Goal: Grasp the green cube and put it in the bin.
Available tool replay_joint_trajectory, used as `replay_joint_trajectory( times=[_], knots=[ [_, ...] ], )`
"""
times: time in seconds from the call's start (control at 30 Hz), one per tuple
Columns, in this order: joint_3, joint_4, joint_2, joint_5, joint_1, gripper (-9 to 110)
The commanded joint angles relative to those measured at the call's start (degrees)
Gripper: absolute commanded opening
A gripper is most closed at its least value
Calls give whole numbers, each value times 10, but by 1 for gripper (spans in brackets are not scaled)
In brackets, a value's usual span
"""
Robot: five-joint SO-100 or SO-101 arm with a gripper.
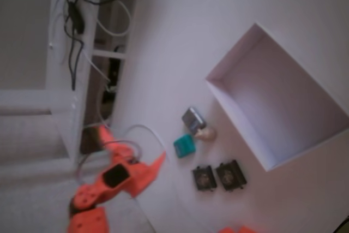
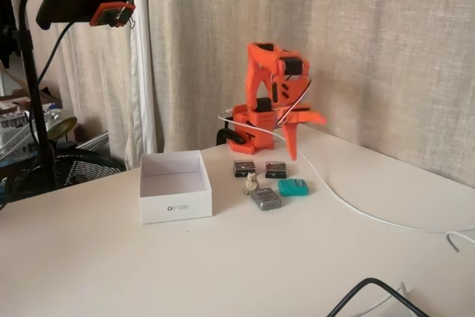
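Observation:
The green cube lies on the white table, a small teal block with rounded corners. The bin, a white open-topped box, stands apart from it with nothing visible inside. My orange gripper hangs open and holds nothing. One finger points down at the table behind the two dark squares; the other sticks out sideways. In the fixed view from the front, the gripper is above and behind the cube, not touching it.
Between cube and bin lie a shiny grey-blue block and a small beige figure. Two dark square items sit near the arm's base. A white cable crosses the table. A camera stand rises beside the table.

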Motion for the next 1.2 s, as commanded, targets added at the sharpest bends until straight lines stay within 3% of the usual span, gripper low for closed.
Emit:
replay_joint_trajectory(
  times=[0.0, 0.23, 0.63, 1.17],
  knots=[
    [30, 10, -2, -4, 26, 88],
    [64, 57, 0, -4, 28, 88],
    [40, -55, -89, -2, 47, 88],
    [41, -90, -164, -2, 25, 87]
  ],
)
